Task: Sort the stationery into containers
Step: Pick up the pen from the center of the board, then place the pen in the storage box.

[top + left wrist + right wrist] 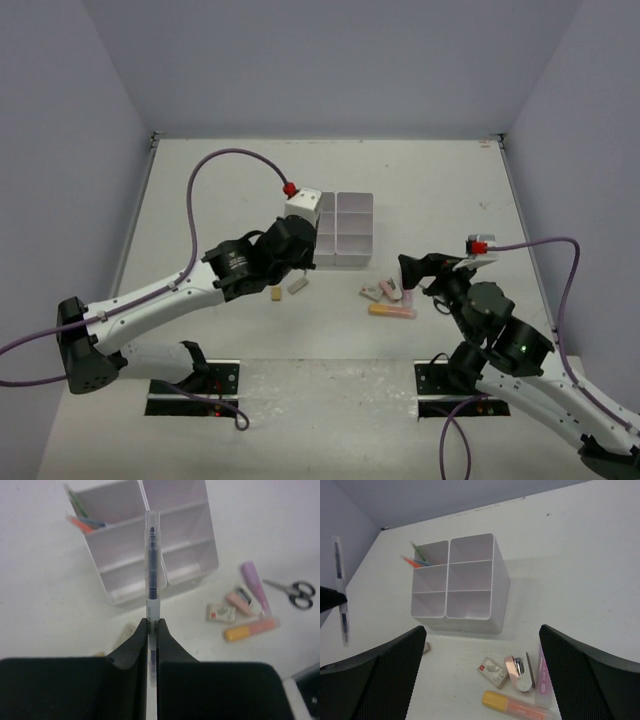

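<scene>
clear pen [152,565], dark ink core, was clamped in the left gripper [152,630] near the white six-slot organizer [210,562], orange and green pens [417,560] sat in one corner slot, right gripper [481,628] gaped wide

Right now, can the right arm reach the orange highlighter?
Probably yes. The right fingers stand open well above the orange highlighter, which lies uncovered on the table; only the pink marker lies close beside it.
</scene>
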Tool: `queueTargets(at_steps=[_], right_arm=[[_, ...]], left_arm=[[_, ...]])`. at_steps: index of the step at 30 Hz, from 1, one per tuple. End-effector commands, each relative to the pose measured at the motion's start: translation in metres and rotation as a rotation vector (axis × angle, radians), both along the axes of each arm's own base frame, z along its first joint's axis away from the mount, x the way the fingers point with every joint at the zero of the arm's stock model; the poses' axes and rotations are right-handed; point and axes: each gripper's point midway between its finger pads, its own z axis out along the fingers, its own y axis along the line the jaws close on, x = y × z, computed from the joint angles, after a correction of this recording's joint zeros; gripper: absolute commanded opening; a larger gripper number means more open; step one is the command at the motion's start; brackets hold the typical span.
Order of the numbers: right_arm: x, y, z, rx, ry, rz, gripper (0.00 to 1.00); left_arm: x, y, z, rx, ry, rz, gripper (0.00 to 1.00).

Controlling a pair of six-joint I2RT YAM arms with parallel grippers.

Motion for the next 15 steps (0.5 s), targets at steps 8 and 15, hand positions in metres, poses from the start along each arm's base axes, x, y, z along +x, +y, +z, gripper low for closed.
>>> queueTargets(at_steps=[8,15], right_arm=[[0.003,-0.009,0.001,0.101,-0.034,-0.067,0.99],[0.003,0.003,-0.001,0.077,-0.025,-0.014,0.99]], left_arm=[[0.109,0.018,0.146,-0.569,-0.644,0.246,0.00],[0.151,0.012,0.138,-0.473,-0.819,0.294,0.00]])
